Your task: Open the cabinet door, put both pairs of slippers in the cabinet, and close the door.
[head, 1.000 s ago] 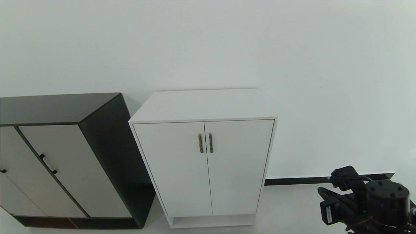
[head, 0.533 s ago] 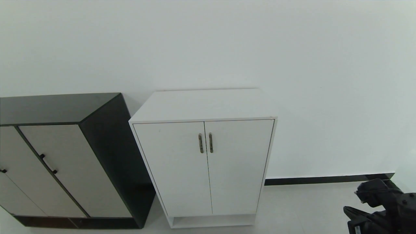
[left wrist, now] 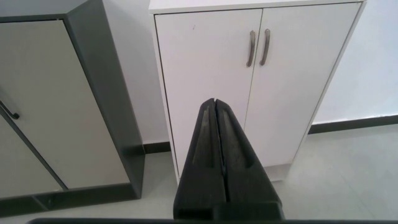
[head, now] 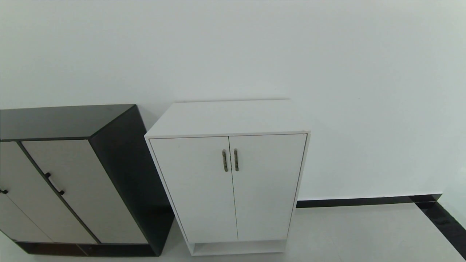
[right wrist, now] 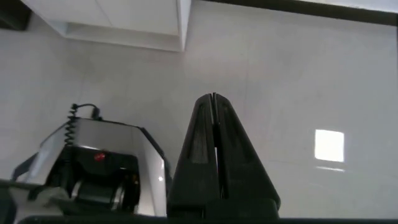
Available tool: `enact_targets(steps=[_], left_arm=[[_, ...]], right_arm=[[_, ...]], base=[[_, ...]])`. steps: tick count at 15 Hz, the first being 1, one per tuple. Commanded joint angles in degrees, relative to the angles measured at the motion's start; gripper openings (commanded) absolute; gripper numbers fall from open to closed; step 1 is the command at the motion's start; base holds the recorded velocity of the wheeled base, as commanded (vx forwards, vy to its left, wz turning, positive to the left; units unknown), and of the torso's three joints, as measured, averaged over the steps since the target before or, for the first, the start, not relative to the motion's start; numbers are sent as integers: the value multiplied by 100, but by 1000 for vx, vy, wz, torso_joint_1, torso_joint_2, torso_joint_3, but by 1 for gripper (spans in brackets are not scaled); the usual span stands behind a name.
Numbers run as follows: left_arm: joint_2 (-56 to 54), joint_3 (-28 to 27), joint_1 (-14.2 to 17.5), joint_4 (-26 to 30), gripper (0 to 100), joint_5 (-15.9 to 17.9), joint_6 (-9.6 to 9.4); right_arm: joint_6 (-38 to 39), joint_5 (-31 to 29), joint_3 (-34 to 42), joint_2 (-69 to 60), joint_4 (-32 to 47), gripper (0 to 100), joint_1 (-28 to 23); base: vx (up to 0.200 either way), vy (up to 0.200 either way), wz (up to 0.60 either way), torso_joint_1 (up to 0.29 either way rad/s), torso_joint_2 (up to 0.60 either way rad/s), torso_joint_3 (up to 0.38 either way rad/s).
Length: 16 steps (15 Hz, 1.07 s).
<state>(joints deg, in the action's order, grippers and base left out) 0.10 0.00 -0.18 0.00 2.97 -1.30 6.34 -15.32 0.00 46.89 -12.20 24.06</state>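
The white cabinet (head: 233, 174) stands on the floor (head: 346, 233) with its back against the pale wall (head: 255, 47), and both of its doors are closed. The left door (head: 193, 189) and the right door (head: 267, 185) meet along a thin seam down the middle of the front. The left handle (head: 225, 160) and the right handle (head: 236, 159) (two slim upright metal bars) sit just either side of that seam, in the upper half of the doors. Below the doors the white cabinet has a shallow open recess (head: 236, 247) at floor level, and its flat top (head: 227, 116) is bare white. Just beside the white cabinet, on its left side, is a dark cabinet (head: 123, 163) with pale door panels (head: 72, 189), also closed, and a black handle (head: 54, 183). From the white cabinet's right side a black baseboard (head: 364, 201) runs along the foot of the wall. The left gripper (left wrist: 214, 104) is in front of the white cabinet and well apart from it, its tip aimed at the lower part of the left door. Its two fingers are pressed flat together with nothing between them. The right gripper (right wrist: 214, 98) hangs over bare floor off the white cabinet's right bottom corner, well away from it and not touching. Its fingers are likewise pressed together and hold nothing.
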Motion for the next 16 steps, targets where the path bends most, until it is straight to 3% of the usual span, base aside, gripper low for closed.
enact_targets(steps=[1,6,9,10,12,14,16], left_arm=[[-1,0,1,0,0,1,-1],[-1,0,1,0,0,1,-1],[-1,0,1,0,0,1,-1],[-1,0,1,0,0,1,-1],[-1,0,1,0,0,1,7],[-1,0,1,0,0,1,-1],[-1,0,1,0,0,1,-1]], right_arm=[[34,302,0,-1902,904,0,-33],[-54,1357,-53,-2764,1124,0,-42],[-458,1330,0,-2781,1185,0,-174],[-933,1383,-9,-2808,1220,0,-429],[-801,1348,0,-2816,1229,0,-701],[-722,1339,0,-3098,1229,0,-1536],[-722,1339,0,-3616,1229,0,-1870]], base=[[0,0,0,0,0,0],[0,0,0,0,0,0],[0,0,0,0,0,0],[0,0,0,0,0,0],[0,0,0,0,0,0],[0,0,0,0,0,0],[0,0,0,0,0,0]])
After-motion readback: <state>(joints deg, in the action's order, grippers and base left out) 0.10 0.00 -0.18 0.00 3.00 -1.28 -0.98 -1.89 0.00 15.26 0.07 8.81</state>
